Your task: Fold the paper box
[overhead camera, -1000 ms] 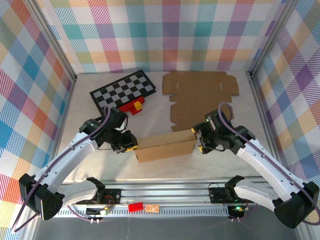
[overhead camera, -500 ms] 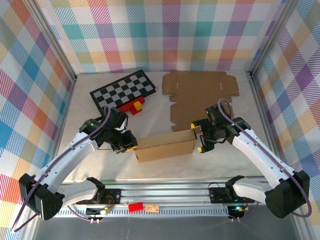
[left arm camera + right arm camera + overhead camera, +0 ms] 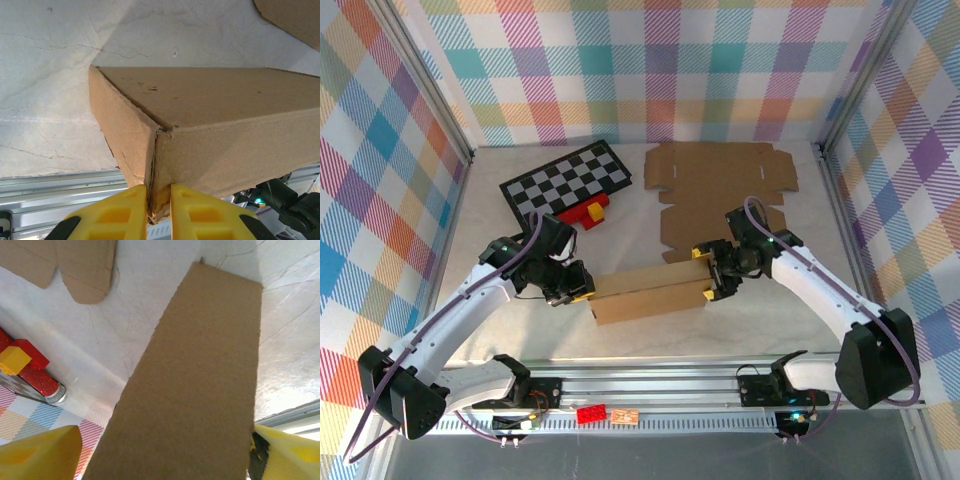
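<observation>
**Fold the right flap squarely**

The paper box [image 3: 650, 292] is held above the worktop [image 3: 640, 335] between the arms. Your left tool [image 3: 159, 210] pinches its left corner seam [image 3: 155, 150]; your right tool [image 3: 704, 274] gapes wide astride the right flap [image 3: 200, 365]. Push that flap in evenly.

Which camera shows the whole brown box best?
The top camera: the whole box sits between the left gripper and right gripper. The left wrist camera is close on one pinched corner; the right wrist camera sees one flat panel between open fingers.
</observation>
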You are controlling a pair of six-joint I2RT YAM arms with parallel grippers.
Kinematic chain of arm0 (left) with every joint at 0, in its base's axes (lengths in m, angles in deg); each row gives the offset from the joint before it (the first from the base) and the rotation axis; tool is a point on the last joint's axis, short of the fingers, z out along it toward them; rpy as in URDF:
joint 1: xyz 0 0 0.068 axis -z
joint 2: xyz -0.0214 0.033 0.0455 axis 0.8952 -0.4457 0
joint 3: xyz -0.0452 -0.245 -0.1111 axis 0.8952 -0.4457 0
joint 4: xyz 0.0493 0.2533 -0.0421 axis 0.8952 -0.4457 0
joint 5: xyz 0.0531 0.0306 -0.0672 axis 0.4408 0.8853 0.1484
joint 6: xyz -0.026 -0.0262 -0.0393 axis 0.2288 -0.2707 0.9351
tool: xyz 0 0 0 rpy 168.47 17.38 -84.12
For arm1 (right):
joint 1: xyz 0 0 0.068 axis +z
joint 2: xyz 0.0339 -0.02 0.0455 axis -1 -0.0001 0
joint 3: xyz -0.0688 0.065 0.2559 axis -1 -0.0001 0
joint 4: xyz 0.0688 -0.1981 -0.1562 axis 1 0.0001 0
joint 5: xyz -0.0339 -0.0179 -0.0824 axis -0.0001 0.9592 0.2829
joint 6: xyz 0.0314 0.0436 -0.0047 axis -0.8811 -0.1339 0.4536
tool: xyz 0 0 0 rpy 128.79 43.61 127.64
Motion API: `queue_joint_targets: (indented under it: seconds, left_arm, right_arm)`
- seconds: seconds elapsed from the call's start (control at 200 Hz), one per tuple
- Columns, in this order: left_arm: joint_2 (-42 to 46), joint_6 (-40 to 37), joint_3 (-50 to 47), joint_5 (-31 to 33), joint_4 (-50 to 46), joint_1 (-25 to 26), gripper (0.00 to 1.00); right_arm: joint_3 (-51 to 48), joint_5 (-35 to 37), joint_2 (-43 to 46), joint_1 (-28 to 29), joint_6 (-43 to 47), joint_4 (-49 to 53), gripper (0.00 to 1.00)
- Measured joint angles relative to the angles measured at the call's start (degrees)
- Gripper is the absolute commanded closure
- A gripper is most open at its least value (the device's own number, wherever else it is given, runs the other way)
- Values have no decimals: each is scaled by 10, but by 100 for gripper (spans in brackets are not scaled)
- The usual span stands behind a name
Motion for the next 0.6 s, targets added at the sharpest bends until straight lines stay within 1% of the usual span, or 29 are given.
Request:
queue_joint_targets:
  seconds: [0.105, 0.195, 0.365, 0.48, 0.605]
  left_arm:
    - [0, -4, 0, 3, -1, 0, 80]
    - [4, -8, 0, 16, -5, 0, 67]
    - [14, -5, 27, 68, -39, 0, 57]
    - [32, -2, 82, 111, -55, 0, 56]
    - [55, -1, 156, 159, -68, -1, 56]
  right_arm:
    - [-14, -21, -6, -1, 12, -26, 24]
    - [-28, -36, -3, -4, 23, -53, 28]
    - [-59, -55, 5, 3, 33, -128, 32]
    - [-75, -48, -5, 27, 37, -205, 37]
    - [-75, -39, -54, 64, 38, -294, 39]
